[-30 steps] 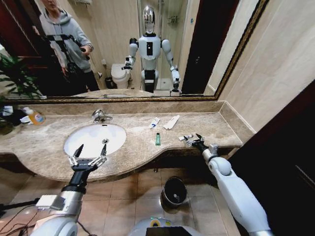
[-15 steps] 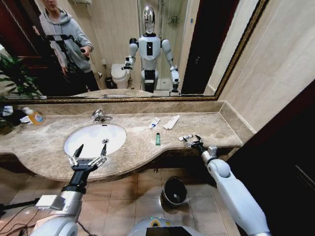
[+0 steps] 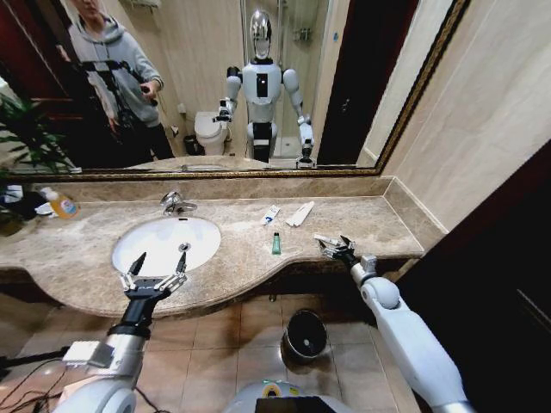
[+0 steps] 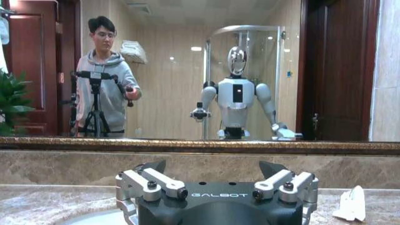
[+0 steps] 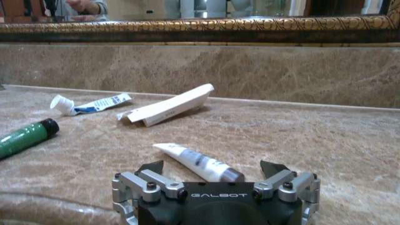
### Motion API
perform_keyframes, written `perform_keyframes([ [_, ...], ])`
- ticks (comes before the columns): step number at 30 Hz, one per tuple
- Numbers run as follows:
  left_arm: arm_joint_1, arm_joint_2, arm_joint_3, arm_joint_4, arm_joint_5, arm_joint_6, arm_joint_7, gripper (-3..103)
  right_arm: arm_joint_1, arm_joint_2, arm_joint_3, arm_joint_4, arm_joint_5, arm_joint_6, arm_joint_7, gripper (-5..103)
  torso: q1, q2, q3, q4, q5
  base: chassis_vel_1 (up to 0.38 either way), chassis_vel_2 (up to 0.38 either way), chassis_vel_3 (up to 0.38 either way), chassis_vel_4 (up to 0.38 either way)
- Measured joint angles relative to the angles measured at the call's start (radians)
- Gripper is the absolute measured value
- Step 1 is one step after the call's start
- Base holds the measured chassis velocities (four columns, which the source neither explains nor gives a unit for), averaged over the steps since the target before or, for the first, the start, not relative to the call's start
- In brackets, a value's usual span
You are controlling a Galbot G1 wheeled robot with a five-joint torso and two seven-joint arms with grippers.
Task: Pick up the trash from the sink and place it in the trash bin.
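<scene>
The right gripper (image 5: 213, 174), jaws spread, is straddling a white mini tube (image 5: 196, 161) near the marble counter's (image 3: 370, 219) front right edge. Light, soft, probably slippery; pinch mid-body. The left gripper (image 3: 153, 277), spread, is hovering at the sink's (image 3: 138, 245) near rim.

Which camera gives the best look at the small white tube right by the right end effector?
The right wrist view: the white tube lies large, just ahead of the open right end effector. The head view shows it tiny by the counter edge. The left wrist view looks toward the mirror instead.
</scene>
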Motion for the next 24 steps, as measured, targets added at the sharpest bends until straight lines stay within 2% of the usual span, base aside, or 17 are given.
perform_keyframes([
  [5,0.0,0.0,0.0,0.0,0.0,0.0,0.0,100,0.001,-0.003,0.001,-0.011,0.003,0.014,-0.004,100,0.0,0.0,0.0,0.0001,0.0001,0.0,0.0,0.0,0.0],
  [6,0.0,0.0,0.0,0.0,0.0,0.0,0.0,100,0.002,-0.003,0.002,-0.012,0.004,0.015,-0.005,103,0.0,0.0,0.0,0.0,0.0,0.0,0.0,0.0,0.0],
  [8,0.0,0.0,0.0,0.0,0.0,0.0,0.0,100,0.004,-0.006,0.003,-0.016,0.006,0.02,-0.008,100,0.0,0.0,0.0,0.0,0.0,0.0,0.0,0.0,0.0],
  [10,0.0,0.0,0.0,0.0,0.0,0.0,0.0,100,0.005,-0.009,0.004,-0.022,0.008,0.03,-0.014,91,0.0,0.0,0.0,0.0,0.0001,0.0,0.0,0.0,0.0],
  [11,0.0,0.0,0.0,0.0,0.0,0.0,0.0,100,0.005,-0.009,0.004,-0.022,0.008,0.03,-0.014,91,0.0,0.0,0.0,0.0,0.0001,0.0,0.0,0.0,0.0],
  [14,0.0,0.0,0.0,0.0,0.0,0.0,0.0,100,-0.001,-0.011,0.006,-0.023,0.009,0.042,-0.026,75,0.0,0.0,0.0,0.0001,0.0,0.0,0.0,0.0,0.0],
  [16,0.0,0.0,0.0,0.0,0.0,0.0,0.0,100,-0.003,-0.011,0.006,-0.023,0.009,0.044,-0.028,75,0.0,0.0,0.0,0.0,0.0,0.0,0.0,0.0,0.0],
  [17,0.0,0.0,0.0,0.0,0.0,0.0,0.0,100,-0.008,-0.011,0.006,-0.021,0.009,0.048,-0.031,64,0.0,0.0,0.0,0.0,0.0,0.0,0.0,0.0,0.0],
  [19,0.0,0.0,0.0,0.0,0.0,0.0,0.0,100,-0.01,-0.011,0.007,-0.019,0.009,0.049,-0.031,64,0.0,0.0,0.0,0.0,-0.0001,0.0,0.0,0.0,0.0],
  [24,0.0,0.0,0.0,0.0,0.0,0.0,0.0,100,-0.017,-0.016,0.008,-0.014,0.008,0.058,-0.032,37,0.0,0.0,0.0,0.0001,0.0001,0.0,0.0,0.0,0.0],
])
